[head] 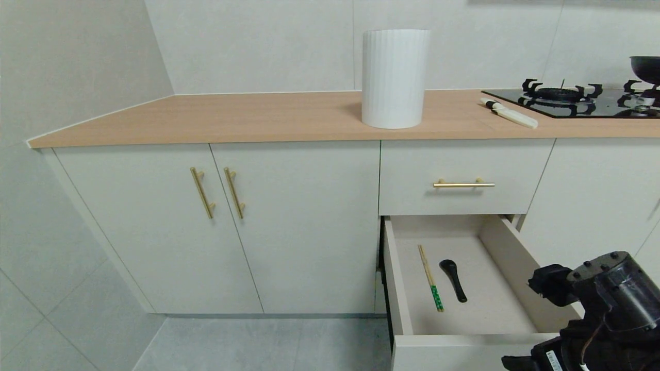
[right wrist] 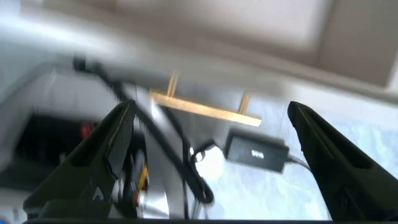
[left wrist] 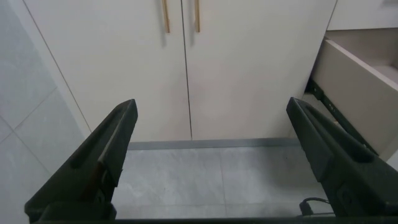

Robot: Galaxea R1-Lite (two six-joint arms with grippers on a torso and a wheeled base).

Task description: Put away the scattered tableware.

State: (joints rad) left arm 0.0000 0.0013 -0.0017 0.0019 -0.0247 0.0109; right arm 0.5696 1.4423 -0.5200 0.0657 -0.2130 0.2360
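Pale cabinets under a wooden counter [head: 232,118] face me. My right pincer [right wrist: 210,112] hangs with jaws wide apart, a brass drawer handle [right wrist: 186,104] crosswise just beyond them. My left pincer [left wrist: 210,109] gapes too, low before the cabinet doors [left wrist: 186,56]. Beside my right arm, the open drawer [head: 399,278] holds chopsticks [head: 430,278] and a black spoon [head: 454,281], both lying front to back. A white bundle lies on the counter by the stove [head: 572,100], nearer my right arm, I judge.

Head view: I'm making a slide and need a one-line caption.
Open drawer holds chopsticks and a spoon; a white bundle lies on the counter.
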